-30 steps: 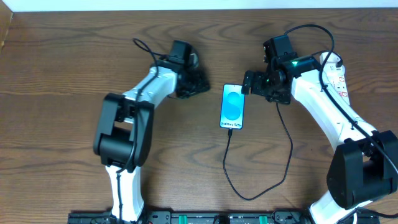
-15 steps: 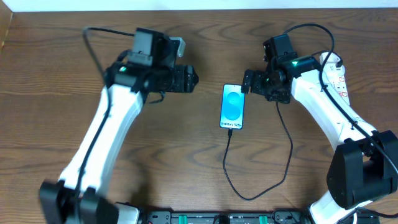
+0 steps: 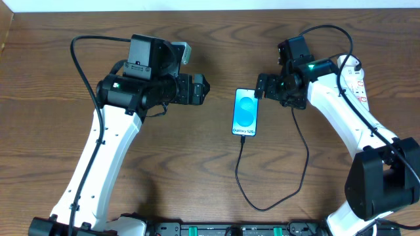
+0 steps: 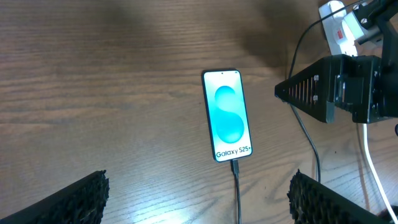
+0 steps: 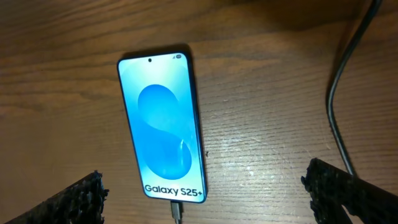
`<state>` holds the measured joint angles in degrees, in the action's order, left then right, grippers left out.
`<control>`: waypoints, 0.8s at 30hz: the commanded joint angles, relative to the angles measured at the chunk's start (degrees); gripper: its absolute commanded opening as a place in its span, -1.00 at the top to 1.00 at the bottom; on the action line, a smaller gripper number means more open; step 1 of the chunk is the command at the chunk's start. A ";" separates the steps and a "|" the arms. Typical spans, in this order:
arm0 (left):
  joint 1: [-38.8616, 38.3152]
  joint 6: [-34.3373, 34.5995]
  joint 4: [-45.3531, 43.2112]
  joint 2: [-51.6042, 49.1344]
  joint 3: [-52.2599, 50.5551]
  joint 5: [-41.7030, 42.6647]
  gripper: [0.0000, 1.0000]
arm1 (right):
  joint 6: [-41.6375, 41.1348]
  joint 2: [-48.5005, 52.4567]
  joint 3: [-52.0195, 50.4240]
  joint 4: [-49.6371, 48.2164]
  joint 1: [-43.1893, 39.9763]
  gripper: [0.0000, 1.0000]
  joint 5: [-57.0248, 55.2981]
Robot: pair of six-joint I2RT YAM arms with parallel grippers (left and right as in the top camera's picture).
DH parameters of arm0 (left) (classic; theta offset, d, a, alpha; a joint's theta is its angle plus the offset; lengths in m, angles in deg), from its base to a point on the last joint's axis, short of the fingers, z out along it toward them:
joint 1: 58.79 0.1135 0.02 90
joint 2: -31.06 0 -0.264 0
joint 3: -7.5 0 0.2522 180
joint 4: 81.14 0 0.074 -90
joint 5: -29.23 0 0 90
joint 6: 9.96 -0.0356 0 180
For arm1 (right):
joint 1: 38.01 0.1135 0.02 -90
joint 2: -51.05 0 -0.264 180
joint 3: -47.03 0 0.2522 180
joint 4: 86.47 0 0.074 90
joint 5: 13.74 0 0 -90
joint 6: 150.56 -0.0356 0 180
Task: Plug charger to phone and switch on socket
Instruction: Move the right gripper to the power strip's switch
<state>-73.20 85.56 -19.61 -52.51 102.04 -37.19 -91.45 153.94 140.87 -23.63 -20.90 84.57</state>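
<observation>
- Left gripper: jaws spread wide, holding nothing, left of centre.
- Right gripper: jaws spread wide, empty.
- Phone: flat at frame centre, screen lit blue; charger meets its bottom edge.

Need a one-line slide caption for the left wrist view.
Blue-screened Galaxy S25+ smartphone lies flat on wooden table, thin black charger cable plugged into its bottom edge.

Brown wood on the desk, fine grain, matt with a soft sheen. Smooth glossy glass on the phone. Thin smooth black sheath on the charger. Rough, ribbed black pads on the fingers. Smooth white plastic on the socket and the arm shells.
</observation>
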 commanded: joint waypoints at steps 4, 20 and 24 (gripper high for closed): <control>0.04 -0.98 0.20 0.20 0.11 -0.72 -0.84 | 4.07 -1.09 0.26 0.63 -0.20 -0.99 4.61; 0.04 -0.98 0.20 0.20 0.11 -0.72 -0.85 | 21.94 -1.11 30.86 31.80 -8.44 -0.99 7.45; 0.04 -0.98 0.20 0.20 0.11 -0.72 -0.85 | 22.84 -1.11 37.57 36.85 -12.02 -0.98 7.45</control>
<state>-73.20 85.53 -19.59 -52.51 102.04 -37.35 -72.35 153.65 173.48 11.26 -29.97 91.59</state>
